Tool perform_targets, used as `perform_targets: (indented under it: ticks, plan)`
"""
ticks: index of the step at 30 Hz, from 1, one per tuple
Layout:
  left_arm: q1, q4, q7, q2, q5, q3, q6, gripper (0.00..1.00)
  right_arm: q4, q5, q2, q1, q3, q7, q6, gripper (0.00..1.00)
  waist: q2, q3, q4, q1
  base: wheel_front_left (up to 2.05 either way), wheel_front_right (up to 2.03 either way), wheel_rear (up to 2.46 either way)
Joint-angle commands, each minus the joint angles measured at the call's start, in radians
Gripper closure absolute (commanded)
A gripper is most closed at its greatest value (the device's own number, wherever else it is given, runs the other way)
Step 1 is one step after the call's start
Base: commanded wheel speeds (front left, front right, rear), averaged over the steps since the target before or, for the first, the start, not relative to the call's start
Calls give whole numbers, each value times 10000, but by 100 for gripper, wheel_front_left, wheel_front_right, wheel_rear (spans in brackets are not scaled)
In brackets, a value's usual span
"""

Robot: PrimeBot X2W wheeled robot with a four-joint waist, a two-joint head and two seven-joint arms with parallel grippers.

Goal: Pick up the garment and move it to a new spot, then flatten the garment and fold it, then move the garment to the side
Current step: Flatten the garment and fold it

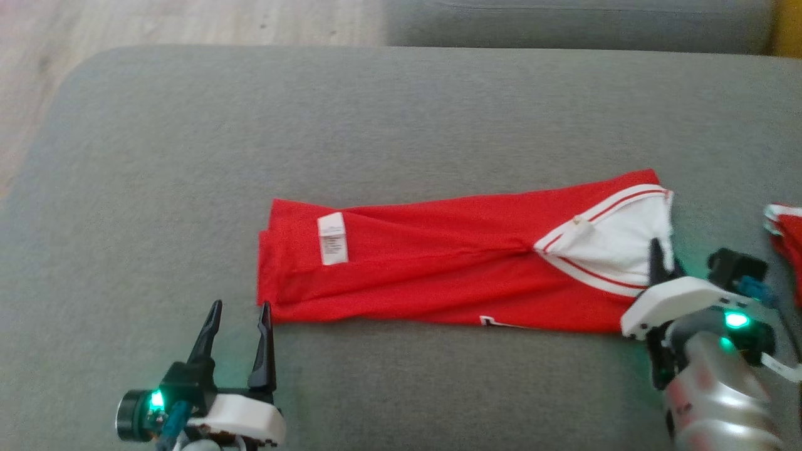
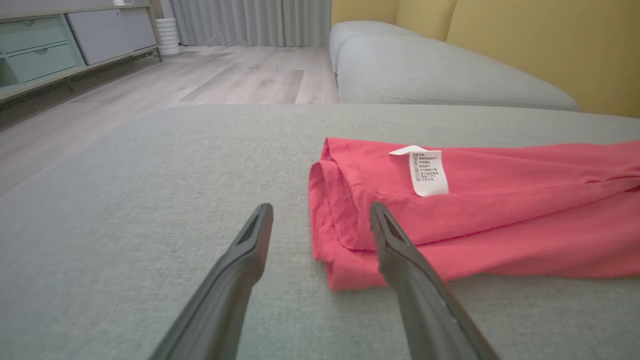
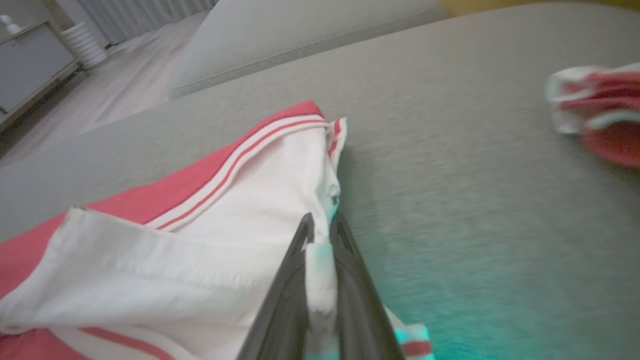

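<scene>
At the centre of the head view, the garment [image 1: 438,263] lies folded into a long red band on a grey sofa cushion [image 1: 401,113]. Its white care label [image 1: 332,238] sits near the left end and its white striped panel [image 1: 617,241] at the right end.

Lower left: the left tool [image 1: 241,305], jaws wide and empty, has one fingertip just beside the garment's lower left corner; contact cannot be told.

Lower right: the right tool [image 3: 322,225], jaws narrow, pinches the edge of the white panel, with white fabric visible between its fingers in the right wrist view.

Far right edge: a second red-and-white cloth [image 1: 786,238] lies apart from the garment.

Upper left: wooden floor [image 1: 125,25].
</scene>
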Motion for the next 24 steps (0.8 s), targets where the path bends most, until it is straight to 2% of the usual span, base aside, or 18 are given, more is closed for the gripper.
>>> perform_targets:
  ticks: [1,5,12,18,24]
  plan:
    - [-56,-303,-80,23,-42,327,10,0,-506,73,-80,49,110,-61,-7,100,0,-128,-392,-1,0,0,0]
    - [-76,-364,-80,23,-108,162,6,0,-1733,495,-79,216,642,-63,-7,100,0,-142,-972,-1,0,0,0]
    - [-270,-223,-80,23,-82,-330,-15,0,-4110,3438,-79,570,4976,-65,-7,100,0,-196,-1270,-1,0,0,0]
    - [-248,-52,-80,23,-159,-673,-27,0,-5561,5055,-78,800,7682,-34,-7,100,0,-343,-403,-1,0,0,0]
    - [-1,168,-80,22,-150,-809,-85,0,-5727,6068,-78,566,9100,115,-7,100,0,-467,918,-1,0,0,0]
